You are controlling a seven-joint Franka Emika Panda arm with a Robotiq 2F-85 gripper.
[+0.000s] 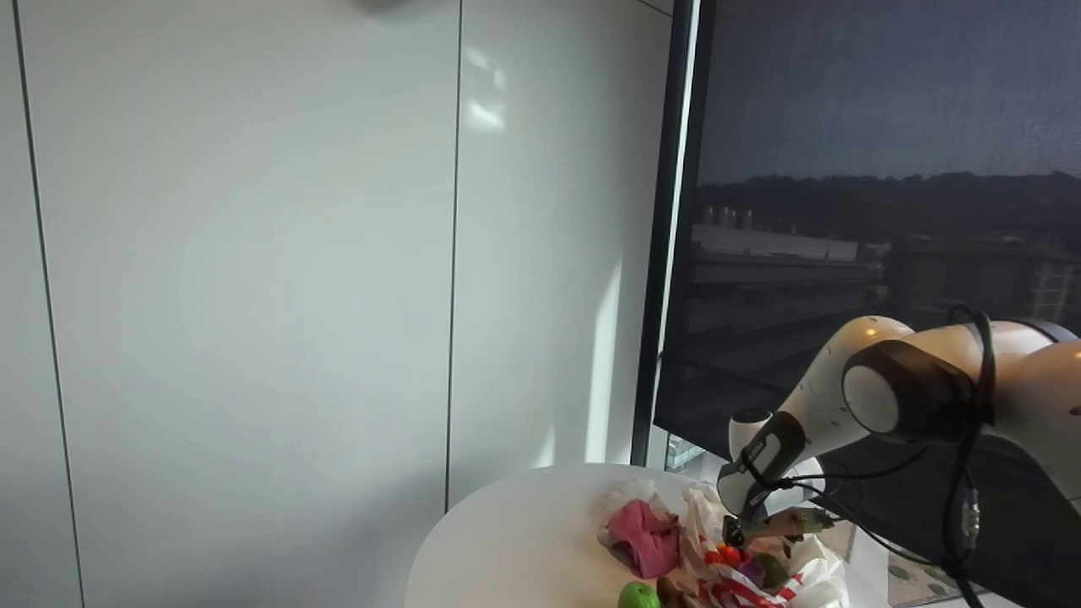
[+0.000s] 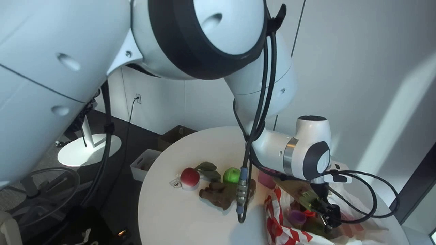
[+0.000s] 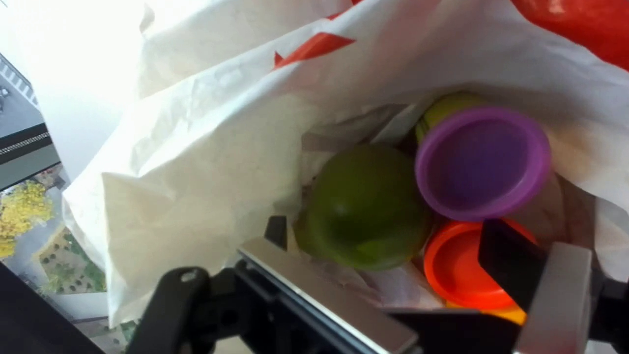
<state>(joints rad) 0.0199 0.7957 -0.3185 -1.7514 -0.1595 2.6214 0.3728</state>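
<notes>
Clearly, the gripper (image 3: pixel 393 246) has its two fingers spread apart, with nothing pinched between them, over the mouth of a crinkled white bag (image 3: pixel 206 162). Beneath the gap a round green fruit (image 3: pixel 371 206) sits inside the bag, close beside a purple-lidded tub (image 3: pixel 481 164) and an orange-lidded tub (image 3: pixel 464 268). Good work here calls for centring that gap on the fruit: the fruit lies nearer the finger by the bag's pale wall, while the opposite black tip overlaps the orange lid from this angle, so a slight sideways correction seems wise before any lowering. A slow, straight descent should keep the fingertips from snagging the loose bag, and squeezing at the fruit's widest part would suit its smooth curve, which could roll out of a high pinch.

Much is out of sight. The fruit's underside and the bag's floor are hidden, and how far the fingertips hang above the lids cannot be told. A yellow-green thing (image 3: pixel 444 110) lies mostly behind the purple lid, too covered to identify. In an exterior view the bag is cut off at the lower edge, a tan and green item (image 2: pixel 303 195) beside the gripper is hard to make out, and a dangling cable (image 2: pixel 242 187) covers part of a brown, plush-looking object (image 2: pixel 219 194).
</notes>
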